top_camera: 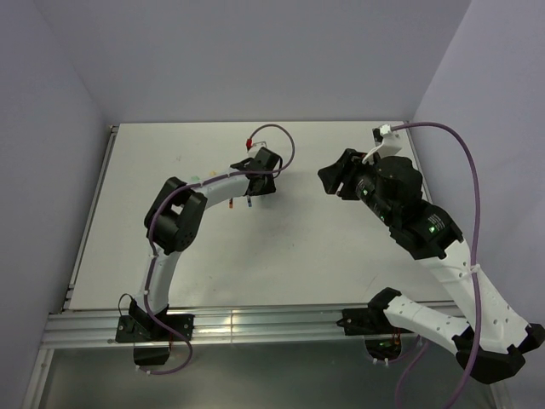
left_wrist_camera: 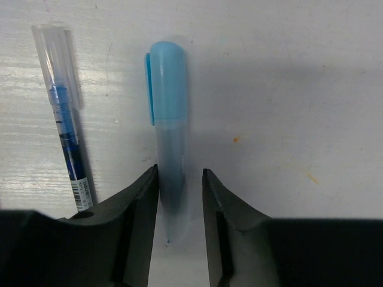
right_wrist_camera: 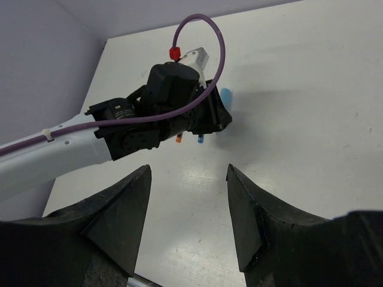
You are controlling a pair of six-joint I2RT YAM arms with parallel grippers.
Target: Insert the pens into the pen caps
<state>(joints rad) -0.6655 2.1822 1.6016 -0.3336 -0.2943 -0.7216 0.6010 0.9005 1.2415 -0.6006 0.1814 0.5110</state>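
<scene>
Light-blue marker [left_wrist_camera: 170, 140], capped, is lying on the worktop [left_wrist_camera: 287, 89] beside the dark blue pen [left_wrist_camera: 63, 119], the left hand [left_wrist_camera: 180, 179] sitting slightly spread around its barrel, where a dragging finger could roll it away.

Between the fingers [left_wrist_camera: 140, 227] of the left gripper [left_wrist_camera: 179, 172], themselves matt black plastic, the light blue marker [left_wrist_camera: 172, 152] shows a frosted, translucent barrel and a smooth opaque plastic cap [left_wrist_camera: 167, 84]. To their left, the dark blue pen [left_wrist_camera: 63, 113] is clear glossy plastic. Underneath, the table [left_wrist_camera: 287, 89] is white, matt, faintly streaked.
</scene>
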